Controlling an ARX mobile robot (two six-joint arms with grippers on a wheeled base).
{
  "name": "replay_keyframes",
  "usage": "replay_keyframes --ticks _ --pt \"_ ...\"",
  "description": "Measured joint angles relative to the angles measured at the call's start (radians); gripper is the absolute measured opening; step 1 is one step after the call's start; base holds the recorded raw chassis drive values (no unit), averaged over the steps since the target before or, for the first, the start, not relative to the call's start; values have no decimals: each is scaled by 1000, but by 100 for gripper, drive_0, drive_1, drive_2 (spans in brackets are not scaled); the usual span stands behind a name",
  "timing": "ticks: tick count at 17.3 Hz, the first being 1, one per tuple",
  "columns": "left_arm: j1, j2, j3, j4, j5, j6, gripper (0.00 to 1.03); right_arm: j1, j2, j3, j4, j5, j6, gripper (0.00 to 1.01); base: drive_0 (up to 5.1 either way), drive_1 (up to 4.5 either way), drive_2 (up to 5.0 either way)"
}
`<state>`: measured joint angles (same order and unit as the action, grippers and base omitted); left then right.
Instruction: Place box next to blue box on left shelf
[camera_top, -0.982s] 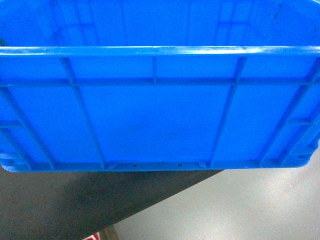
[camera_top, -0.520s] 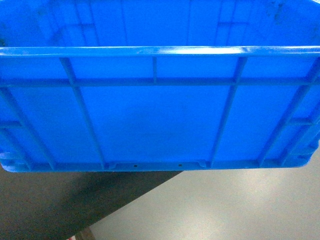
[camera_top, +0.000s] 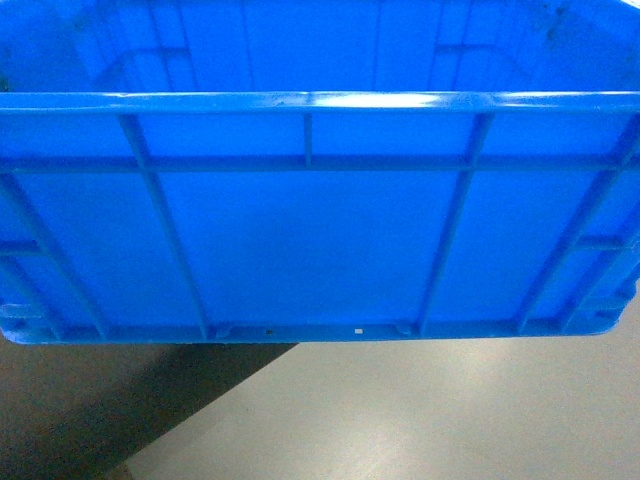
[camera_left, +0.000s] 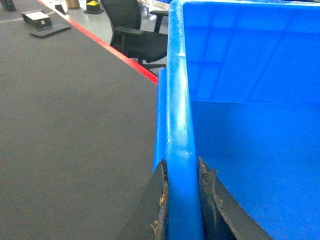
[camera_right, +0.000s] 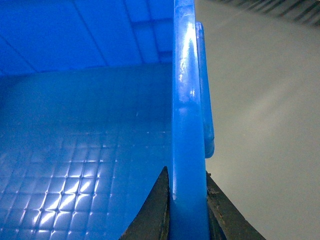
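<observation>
– Where's the box (camera_top: 320, 240)?
– Upright, open top up, long axis spanning between the pincers: left gripper (camera_left: 182, 200) clamps one end rim, right gripper (camera_right: 187, 205) the opposite.

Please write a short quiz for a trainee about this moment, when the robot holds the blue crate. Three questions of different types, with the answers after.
1. True or false: the left end effector grips the rim of the blue crate, with one finger inside the wall and one outside.
2. Multiple choice: what stands beyond the red line in the left wrist view? A) a ladder B) a black office chair C) a second blue crate
3. Fill in: the inside of the crate holds ____.

Key
1. True; the right end effector grips the opposite rim the same way.
2. B
3. Nothing; the patterned floor of the crate is bare in every view.
</observation>
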<state>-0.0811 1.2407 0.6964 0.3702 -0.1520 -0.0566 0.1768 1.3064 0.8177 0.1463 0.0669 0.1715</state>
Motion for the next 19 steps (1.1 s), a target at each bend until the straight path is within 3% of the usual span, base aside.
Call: replay_keyframes --ticks 19 --pt "0 0 0 -2 0 0 12 0 0 0 -1 0 0 10 -159 -159 -159"
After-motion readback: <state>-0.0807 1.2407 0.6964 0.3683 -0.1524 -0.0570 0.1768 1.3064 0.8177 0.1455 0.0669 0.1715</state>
